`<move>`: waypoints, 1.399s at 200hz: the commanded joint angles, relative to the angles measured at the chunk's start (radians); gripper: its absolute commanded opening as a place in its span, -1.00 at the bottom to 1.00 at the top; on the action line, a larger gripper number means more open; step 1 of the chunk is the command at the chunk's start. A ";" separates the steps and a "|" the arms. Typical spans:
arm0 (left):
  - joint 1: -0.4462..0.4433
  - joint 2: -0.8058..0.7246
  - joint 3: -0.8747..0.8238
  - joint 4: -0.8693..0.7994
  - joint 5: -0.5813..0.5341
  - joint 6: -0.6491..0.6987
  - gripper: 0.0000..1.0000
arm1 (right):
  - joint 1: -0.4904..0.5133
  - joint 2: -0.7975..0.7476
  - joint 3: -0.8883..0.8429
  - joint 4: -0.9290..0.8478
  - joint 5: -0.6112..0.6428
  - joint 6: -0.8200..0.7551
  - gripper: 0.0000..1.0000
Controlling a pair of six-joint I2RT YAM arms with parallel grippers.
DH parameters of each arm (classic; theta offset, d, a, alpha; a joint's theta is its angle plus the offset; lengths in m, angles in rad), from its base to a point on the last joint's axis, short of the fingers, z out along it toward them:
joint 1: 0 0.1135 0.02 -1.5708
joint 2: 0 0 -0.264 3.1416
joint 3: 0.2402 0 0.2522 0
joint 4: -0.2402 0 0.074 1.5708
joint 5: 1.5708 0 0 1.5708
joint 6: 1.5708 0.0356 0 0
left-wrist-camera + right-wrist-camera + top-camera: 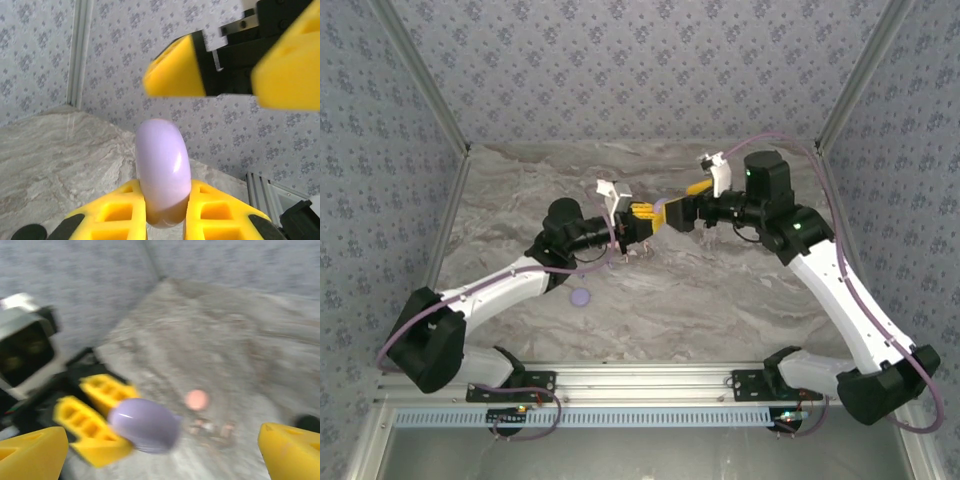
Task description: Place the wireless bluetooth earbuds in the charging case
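rn left gripper (165, 206) clamps lavender case (162, 170), right gripper (162, 460) wide open/empty; earbuds (227, 430) look loose on counter (240, 340), none inserted yet imo

lavender case (162, 175) 1 | lavender disc (581, 296) 1 | pink disc (196, 399) 1

Wide gap between right gripper (160, 455) jaws; charging case (145, 424) ahead.

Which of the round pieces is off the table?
The lavender piece clamped in the left pincer; the pink disc and the second lavender disc lie on the table.
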 commanded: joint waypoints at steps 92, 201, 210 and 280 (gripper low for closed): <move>-0.039 0.529 0.280 -0.268 -0.021 -0.216 -1.00 | -0.146 -0.270 -0.131 -0.082 0.418 0.065 1.00; -0.067 0.754 0.451 -0.426 -0.030 -0.287 -0.73 | -0.160 -0.280 -0.144 -0.082 0.416 0.062 1.00; -0.066 0.760 0.452 -0.424 -0.030 -0.290 -0.66 | -0.158 -0.280 -0.144 -0.106 0.415 0.064 1.00; -0.048 0.675 0.411 -0.466 -0.101 -0.243 0.02 | -0.168 -0.274 -0.140 -0.092 0.338 0.064 0.99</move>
